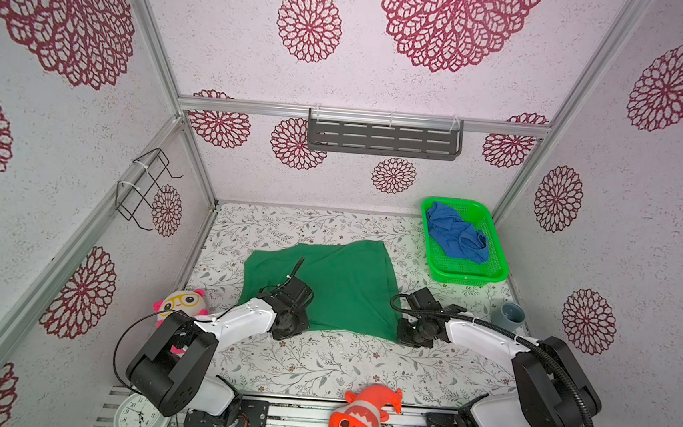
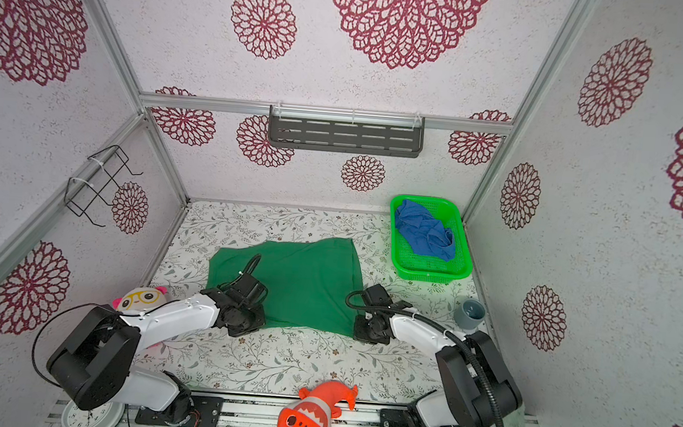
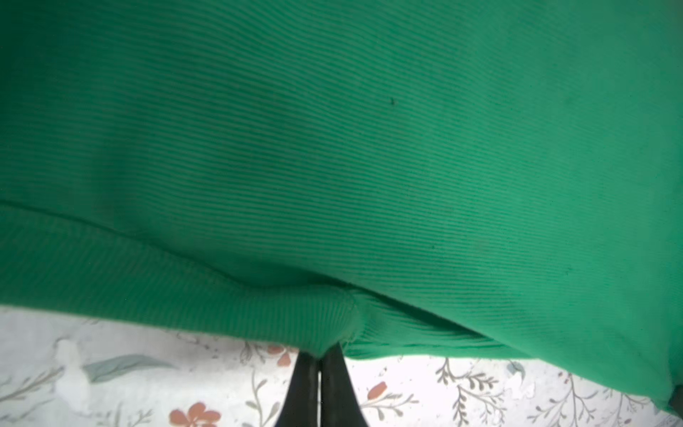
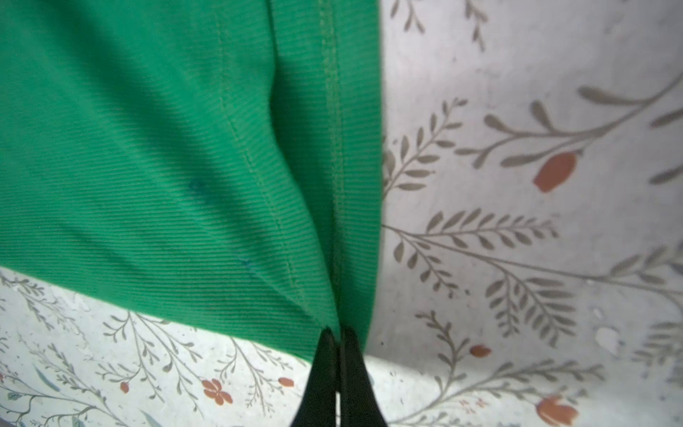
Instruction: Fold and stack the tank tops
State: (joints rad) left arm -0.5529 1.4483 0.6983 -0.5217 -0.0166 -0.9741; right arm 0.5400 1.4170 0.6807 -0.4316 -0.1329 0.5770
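The dark green tank top (image 1: pixel 338 285) lies spread flat in the middle of the floral table (image 1: pixel 319 371), its near edge toward the arms. The left gripper (image 3: pixel 320 355) is closed on a pinch of that near edge partway along, well in from its left end; the right gripper (image 4: pixel 338 334) is clamped on the near right corner, beside the stitched hem. Both pinches sit low, at table level, so the edge between them runs fairly straight. I judge the two grips are set for pulling the near edge toward the arms to straighten the cloth; holding it at two points should keep the edge from sagging. The royal blue tank top (image 1: pixel 457 236) lies crumpled in the bright green mesh basket (image 1: pixel 468 276) at the far right corner, well apart, not yet folded.
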